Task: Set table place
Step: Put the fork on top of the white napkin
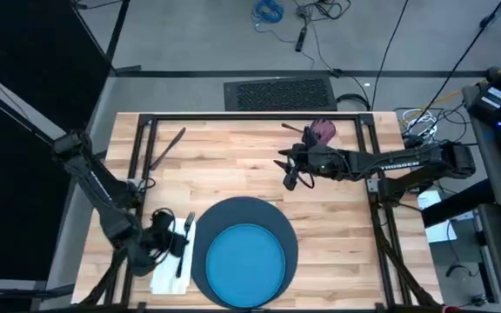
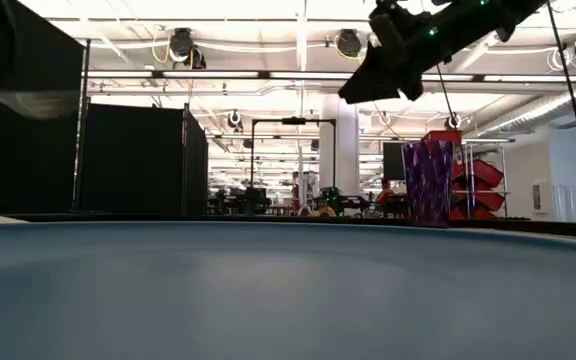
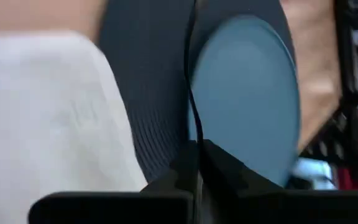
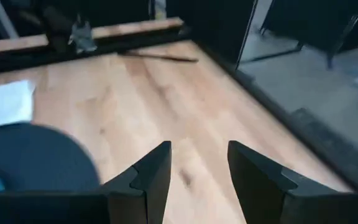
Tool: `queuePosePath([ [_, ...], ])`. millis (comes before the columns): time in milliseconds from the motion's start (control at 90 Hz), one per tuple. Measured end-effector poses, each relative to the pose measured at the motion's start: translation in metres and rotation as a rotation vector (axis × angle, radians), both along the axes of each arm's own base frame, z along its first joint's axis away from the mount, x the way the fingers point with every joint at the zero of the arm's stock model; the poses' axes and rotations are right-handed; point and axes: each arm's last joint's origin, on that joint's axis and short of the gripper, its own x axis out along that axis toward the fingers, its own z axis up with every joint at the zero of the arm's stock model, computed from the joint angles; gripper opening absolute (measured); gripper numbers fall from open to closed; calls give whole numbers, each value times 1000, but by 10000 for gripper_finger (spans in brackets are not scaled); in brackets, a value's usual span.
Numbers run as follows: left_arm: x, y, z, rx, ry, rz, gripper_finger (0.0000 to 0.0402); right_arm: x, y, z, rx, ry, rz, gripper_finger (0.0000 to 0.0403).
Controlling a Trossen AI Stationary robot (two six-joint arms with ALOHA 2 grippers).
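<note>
You have a light, plank-grained wooden table (image 1: 233,165) edged by a black metal frame. Near its front edge lies the large, round, dark navy mat (image 1: 249,248), finely ribbed in the left wrist view, and the smaller, smooth, bright blue plate (image 1: 246,263) rests on it. Just left of the mat a flat white napkin (image 1: 170,261) lies.

Your left gripper (image 1: 174,245) hovers low over that napkin. Its dark fingers (image 3: 219,165) are pressed together on a metal fork.

Your right gripper (image 4: 199,163) hangs above bare wood just right of the table's centre, its two dark wedge-shaped fingers apart and holding nothing. Just beyond that arm stands the small, faceted, translucent purple cup (image 2: 428,183), upright. A long, thin, dark utensil (image 1: 169,146) lies at the far left.
</note>
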Motion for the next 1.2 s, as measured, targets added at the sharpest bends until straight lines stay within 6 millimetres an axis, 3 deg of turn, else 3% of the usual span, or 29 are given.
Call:
queuePosePath([
  [178, -5, 4, -6, 36, 104, -10, 0, -2, 12, -5, 62, 29, 12, 144],
  [489, 5, -14, -32, 11, 219, -42, 0, -2, 31, -5, 105, 10, 55, 144],
  [678, 9, -19, -30, -19, 207, -45, 0, -1, 32, -4, 106, 5, 57, 144],
  [878, 12, -24, -43, -29, 294, -59, 0, -2, 32, -4, 102, 8, 59, 144],
  [1200, 9, -16, -46, 35, 343, -48, 0, -2, 32, -4, 91, 13, 65, 144],
])
